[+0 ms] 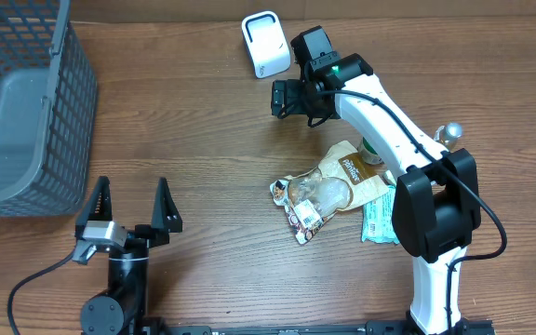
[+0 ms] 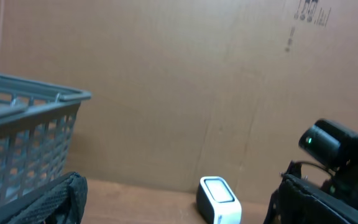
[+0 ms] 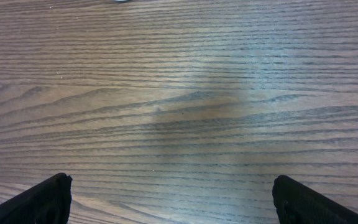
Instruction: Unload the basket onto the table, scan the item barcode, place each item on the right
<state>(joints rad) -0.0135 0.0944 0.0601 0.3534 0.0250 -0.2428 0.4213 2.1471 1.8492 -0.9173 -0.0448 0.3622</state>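
Observation:
A pile of snack packets lies right of the table's middle: a clear crinkled packet [image 1: 313, 197], a tan pouch [image 1: 350, 169] and a teal packet [image 1: 378, 220]. The white barcode scanner [image 1: 265, 43] stands at the back, and shows low in the left wrist view [image 2: 219, 200]. My right gripper [image 1: 283, 98] hovers open just in front of the scanner, behind the pile; only bare wood lies between its fingertips [image 3: 42, 202]. My left gripper [image 1: 130, 201] stands open near the front left, holding nothing, far from the packets.
A grey mesh basket [image 1: 74, 93] fills the back left corner, and its rim shows in the left wrist view [image 2: 36, 93]. A brown cardboard wall [image 2: 185, 74] rises behind the table. The right arm [image 1: 389, 130] reaches over the packet pile.

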